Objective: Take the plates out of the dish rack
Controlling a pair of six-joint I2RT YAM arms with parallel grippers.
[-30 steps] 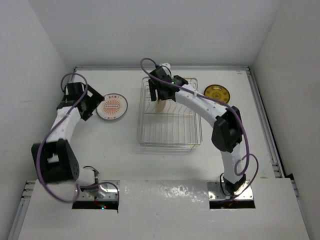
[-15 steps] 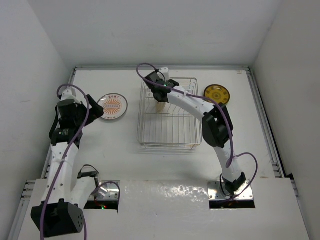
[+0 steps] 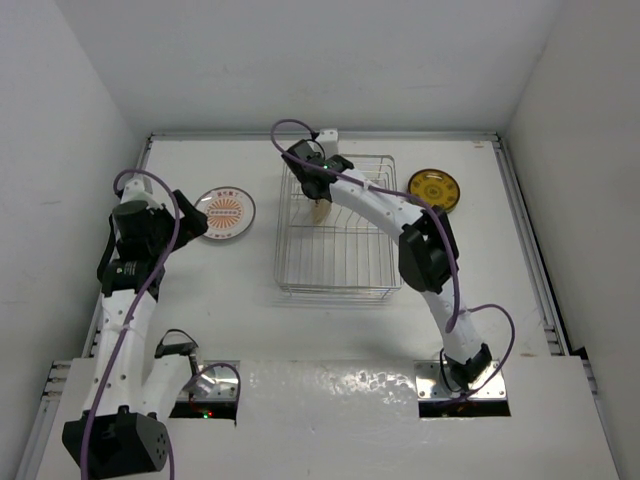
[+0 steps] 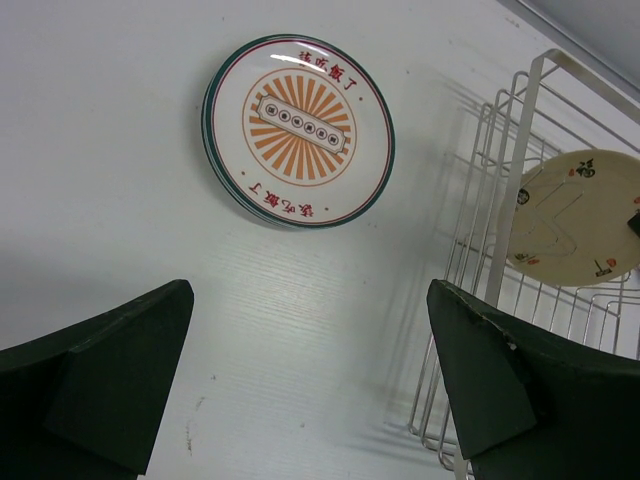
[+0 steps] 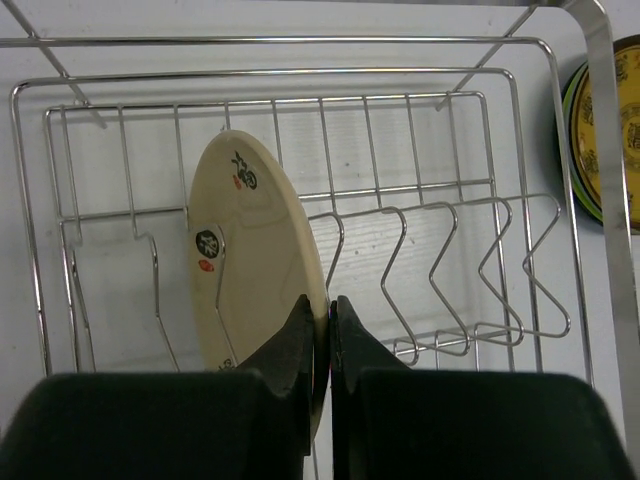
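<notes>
Cream plate [image 5: 250,262], right tool [image 5: 328,302] clamped — arm [image 3: 378,203] outstretched

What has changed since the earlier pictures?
The left pincer, open, drew back from the white round plate with the orange sunburst. The right pincer, shut on the cream round plate in the silver wire rack, shifted slightly left. The sunburst plate, the yellow round plate and the rack stayed put.

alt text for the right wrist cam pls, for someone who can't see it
The right gripper pinches the rim of a cream plate that stands upright between the prongs of the wire dish rack, seen from just behind the fingers. The other slots in view are empty, and a yellow plate lies outside the rack at the right edge.
</notes>
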